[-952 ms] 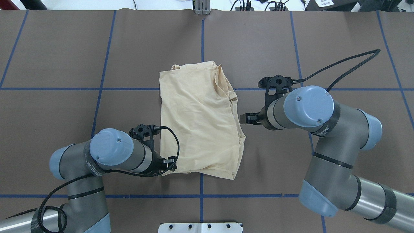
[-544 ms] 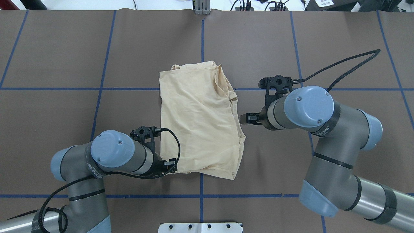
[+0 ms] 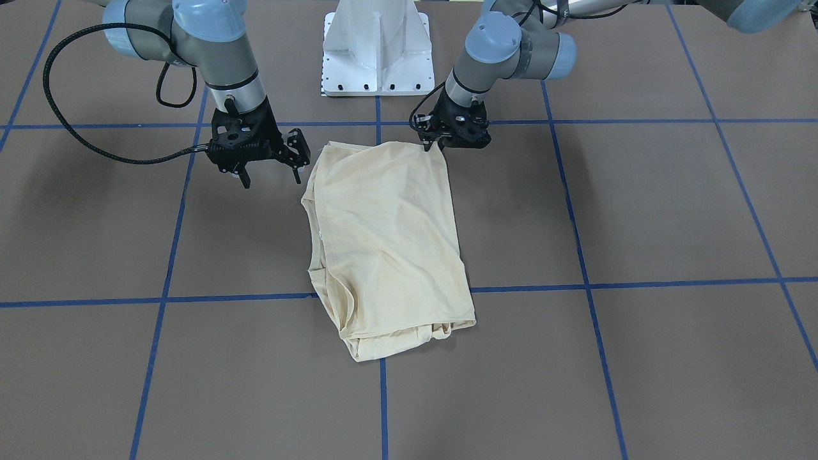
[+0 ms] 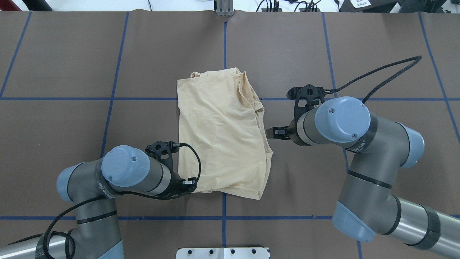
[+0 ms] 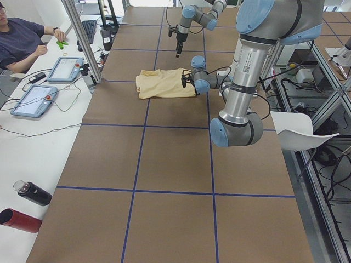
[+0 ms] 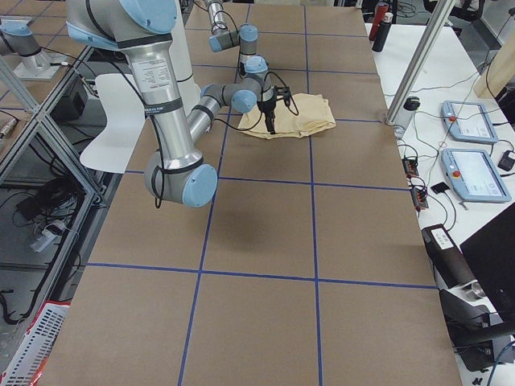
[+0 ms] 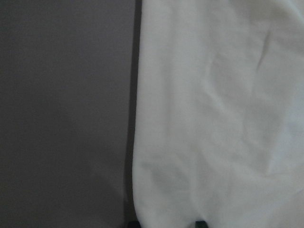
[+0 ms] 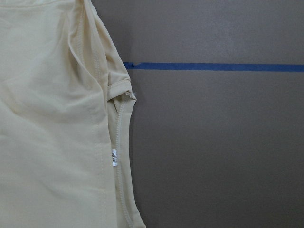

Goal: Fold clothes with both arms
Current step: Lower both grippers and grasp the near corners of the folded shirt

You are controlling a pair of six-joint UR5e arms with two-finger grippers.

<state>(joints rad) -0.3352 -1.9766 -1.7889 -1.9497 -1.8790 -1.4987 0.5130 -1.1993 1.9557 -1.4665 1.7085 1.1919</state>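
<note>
Jaws apart on right gripper [image 3: 271, 179], beside T-shirt [image 3: 383, 243]; left gripper [image 3: 438, 145] at its corner, jaw state unreadable.

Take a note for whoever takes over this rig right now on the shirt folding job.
Right gripper: open, hovering beside the shirt, not touching it.
Left gripper: down at the shirt's corner nearest the robot; I cannot tell whether it grips.
Shirt: mid-table, flat, no print showing.
Done: folded lengthways into a strip.
Left: probably the crosswise fold.
</note>
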